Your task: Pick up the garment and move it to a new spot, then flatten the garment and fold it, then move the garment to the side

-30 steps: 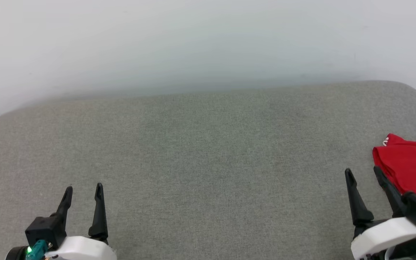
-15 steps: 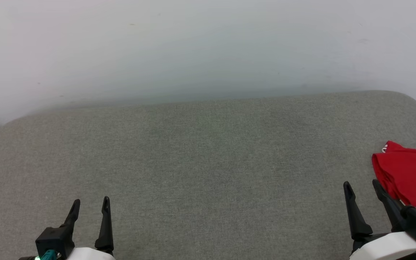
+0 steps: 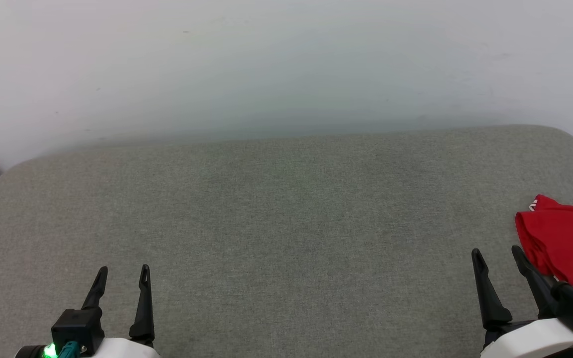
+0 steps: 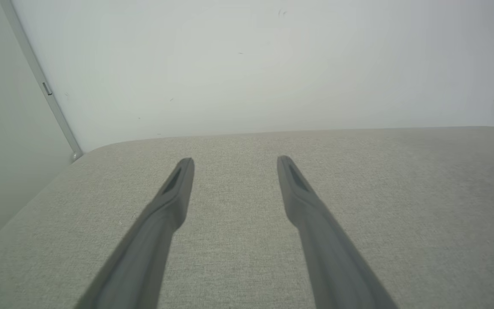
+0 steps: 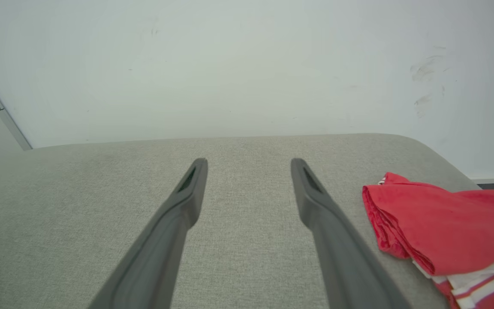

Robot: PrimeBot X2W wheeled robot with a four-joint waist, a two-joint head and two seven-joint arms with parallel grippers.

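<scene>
At lower left, my left gripper (image 3: pixel 123 270) hovers over the grey pad (image 3: pixel 286 223), fingers parted and empty. My right gripper (image 3: pixel 495 251) is likewise spread and holds nothing. It sits just beside the shirt (image 3: pixel 560 243), bunched at the pad's right edge, probably folded and set aside. Its white marking is too small to read.

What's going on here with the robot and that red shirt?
Nothing is being held right now. The red shirt lies bundled, seemingly folded, at the right edge of the grey pad. The right tool is open just beside it, without touching it. The left tool is open too, over bare pad on the left.
</scene>
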